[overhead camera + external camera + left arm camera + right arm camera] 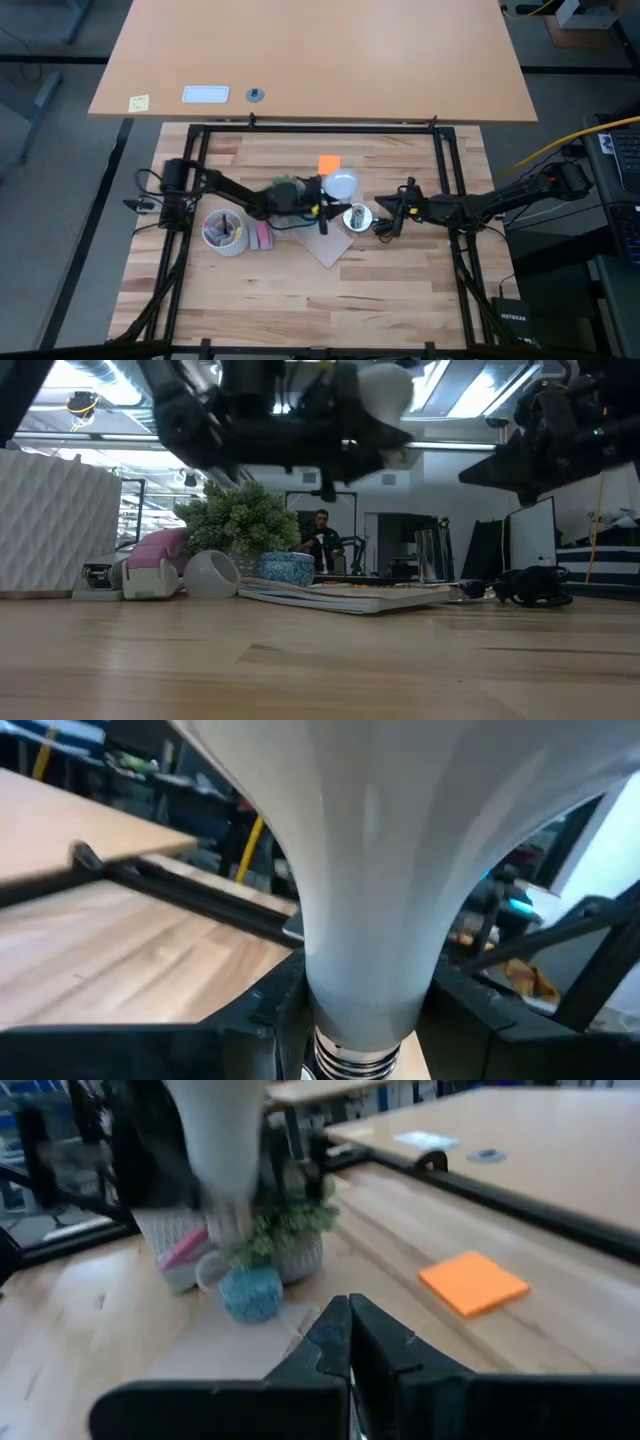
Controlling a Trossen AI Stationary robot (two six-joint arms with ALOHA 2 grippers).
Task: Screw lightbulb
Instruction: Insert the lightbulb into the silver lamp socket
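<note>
The lightbulb (342, 185) has a frosted white globe and a pale grey neck, and my left gripper (323, 203) holds it high above the table's middle. It fills the left wrist view (380, 840) and shows at the top of the low view (385, 390). The shiny silver socket (357, 217) stands on a round white base, with its black cord (385, 230) beside it. My right gripper (388, 215) hangs shut and empty above the table, just right of the socket (350, 1330). My left gripper pinches the bulb's pale neck (360, 995) just above the screw base (350, 1055), with one finger (275, 1010) on each side. The globe stands up above the fingers, across the way they point. The bulb is lifted clear of the table and of the socket.
A small green plant (290, 190), a white cup with pens (224, 230) and a pink object (263, 236) stand left of the socket. An orange sticky pad (329, 163) lies behind it. The near half of the table is bare wood (320, 300). A person stands far off in the room (320, 540).
</note>
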